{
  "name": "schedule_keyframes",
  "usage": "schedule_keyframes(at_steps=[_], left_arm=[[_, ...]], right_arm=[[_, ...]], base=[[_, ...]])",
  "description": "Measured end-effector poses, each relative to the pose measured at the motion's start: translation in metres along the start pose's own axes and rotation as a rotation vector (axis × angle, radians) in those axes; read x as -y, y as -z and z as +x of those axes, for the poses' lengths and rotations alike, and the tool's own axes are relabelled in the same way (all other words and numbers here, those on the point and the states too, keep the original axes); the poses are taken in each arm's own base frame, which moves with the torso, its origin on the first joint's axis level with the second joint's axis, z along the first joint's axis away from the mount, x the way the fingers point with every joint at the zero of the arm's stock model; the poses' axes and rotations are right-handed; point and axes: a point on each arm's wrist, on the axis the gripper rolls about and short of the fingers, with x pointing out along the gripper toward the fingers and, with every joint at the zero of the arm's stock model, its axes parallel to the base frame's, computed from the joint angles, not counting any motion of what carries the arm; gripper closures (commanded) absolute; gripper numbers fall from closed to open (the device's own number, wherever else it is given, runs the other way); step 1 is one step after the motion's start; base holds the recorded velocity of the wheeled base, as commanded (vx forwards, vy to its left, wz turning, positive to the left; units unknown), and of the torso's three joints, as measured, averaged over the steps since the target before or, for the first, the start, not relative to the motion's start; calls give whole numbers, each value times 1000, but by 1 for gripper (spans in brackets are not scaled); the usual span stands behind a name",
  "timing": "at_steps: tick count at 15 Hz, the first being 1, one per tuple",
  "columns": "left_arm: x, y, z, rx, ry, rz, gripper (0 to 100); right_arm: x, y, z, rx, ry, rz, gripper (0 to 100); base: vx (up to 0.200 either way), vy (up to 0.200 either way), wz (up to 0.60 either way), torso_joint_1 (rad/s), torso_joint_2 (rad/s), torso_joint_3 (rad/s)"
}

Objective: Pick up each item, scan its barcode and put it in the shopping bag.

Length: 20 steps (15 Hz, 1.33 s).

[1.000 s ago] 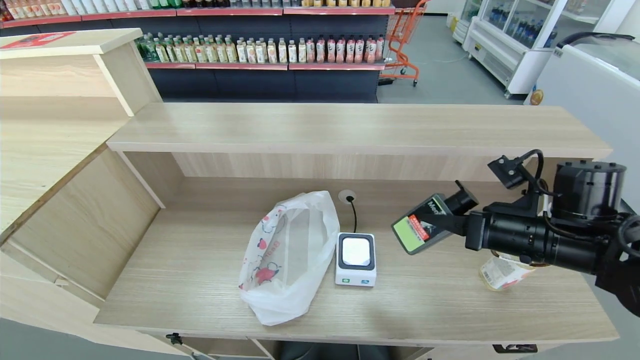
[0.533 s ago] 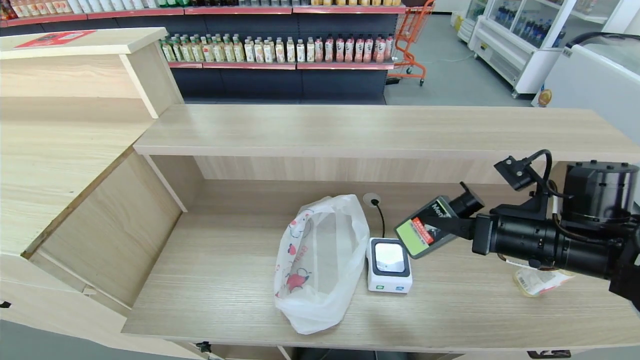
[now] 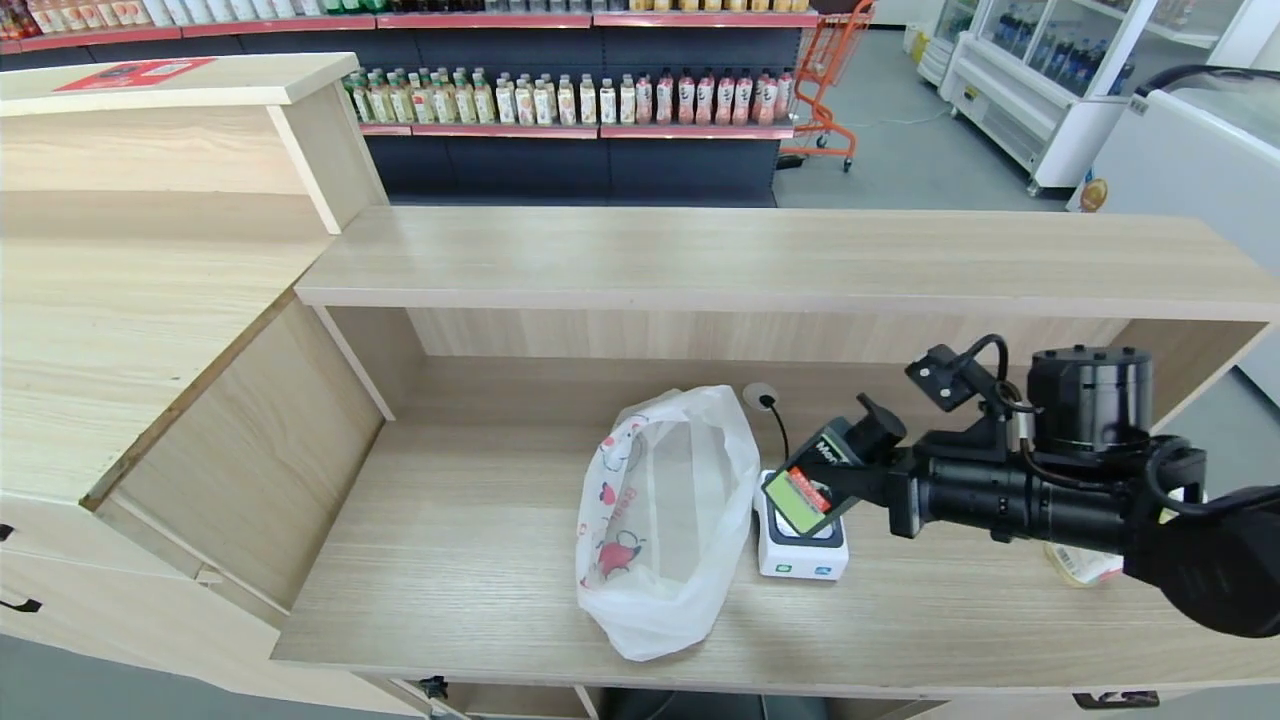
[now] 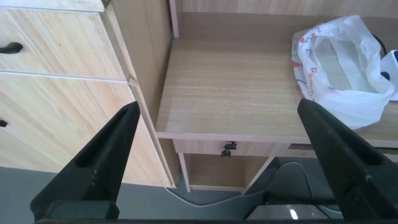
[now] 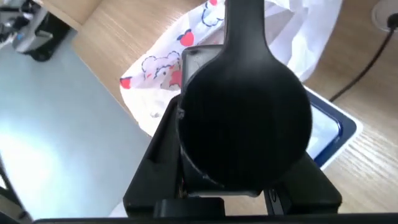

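My right gripper [image 3: 838, 468] is shut on a small dark pump bottle with a green and red face. It holds the bottle tilted, just above the white barcode scanner [image 3: 800, 556] on the counter; the bottle hides most of the scanner's window. In the right wrist view the scanner [image 5: 333, 132] lies beneath the gripper's dark bulk. The white shopping bag [image 3: 665, 520] with red prints lies open to the scanner's left, and the bag [image 5: 163, 65] is close by in the right wrist view too. My left gripper [image 4: 217, 107] hangs open, high near the counter's front left corner, holding nothing.
A pale packet [image 3: 1085, 566] lies on the counter [image 3: 450, 560] behind my right arm. The scanner's cable [image 3: 778, 432] runs to a grommet [image 3: 760, 396] at the back wall. A raised ledge [image 3: 760, 255] spans the back, and a side cabinet [image 3: 230, 450] closes the left.
The head camera has panned, shifting the whole scene to the right. My right arm has carried the box left and down, from right of the scanner to over it.
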Motion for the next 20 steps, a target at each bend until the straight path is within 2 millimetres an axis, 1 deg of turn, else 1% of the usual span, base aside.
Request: schedule_keyframes(at_steps=[2,4,5,7,10,13,16,17,20], left_arm=[[0,0,0,0,-1,0,0],[0,0,0,0,-1,0,0],[0,0,0,0,-1,0,0],[0,0,0,0,-1,0,0],[0,0,0,0,-2,0,0],[0,0,0,0,-1,0,0],[0,0,0,0,-1,0,0],[0,0,0,0,-1,0,0],[0,0,0,0,-1,0,0]], right_arm=[[0,5,25,2,-34,-93,100],[0,12,55,31,-69,-194,100],[0,16,68,43,-81,-224,100],[-1,23,103,60,-114,-275,100],[-3,33,146,75,-150,-368,100],[-10,46,179,81,-174,-453,100],[-12,66,197,60,-187,-562,100],[-12,73,201,48,-191,-575,0],[-12,84,206,29,-204,-577,0]], base=[[0,0,0,0,0,0],[0,0,0,0,0,0],[0,0,0,0,0,0],[0,0,0,0,0,0],[0,0,0,0,0,0],[0,0,0,0,0,0],[0,0,0,0,0,0],[0,0,0,0,0,0],[0,0,0,0,0,0]])
